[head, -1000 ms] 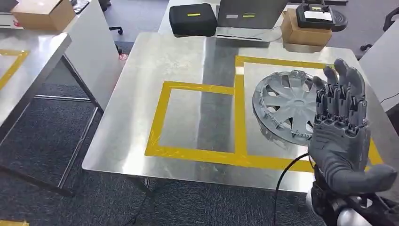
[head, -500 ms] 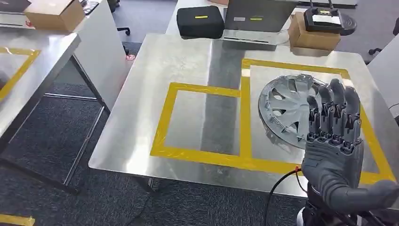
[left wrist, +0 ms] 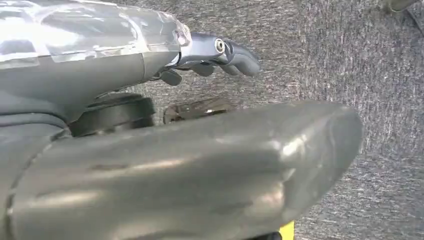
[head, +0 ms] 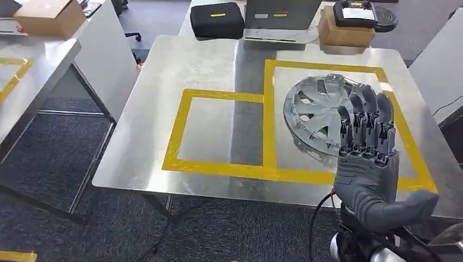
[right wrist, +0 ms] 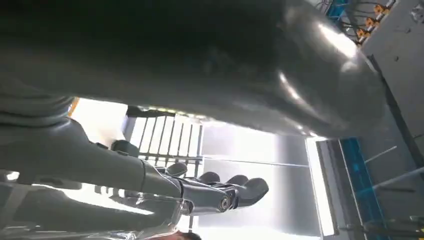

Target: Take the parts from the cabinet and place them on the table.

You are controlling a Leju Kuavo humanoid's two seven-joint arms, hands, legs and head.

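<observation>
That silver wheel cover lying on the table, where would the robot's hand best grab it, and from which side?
Probably at the rim. The wheel cover lies flat inside the yellow tape square on the table, so its broad spoked face offers no easy hold. Its near edge faces the raised, empty right hand, so coming from the robot's side and pinching that thin edge looks easiest.

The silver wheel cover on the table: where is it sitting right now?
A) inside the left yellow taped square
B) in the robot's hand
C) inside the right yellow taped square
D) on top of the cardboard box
C: the wheel cover lies flat on the table within the right taped square, while the raised right hand holds nothing.
</observation>
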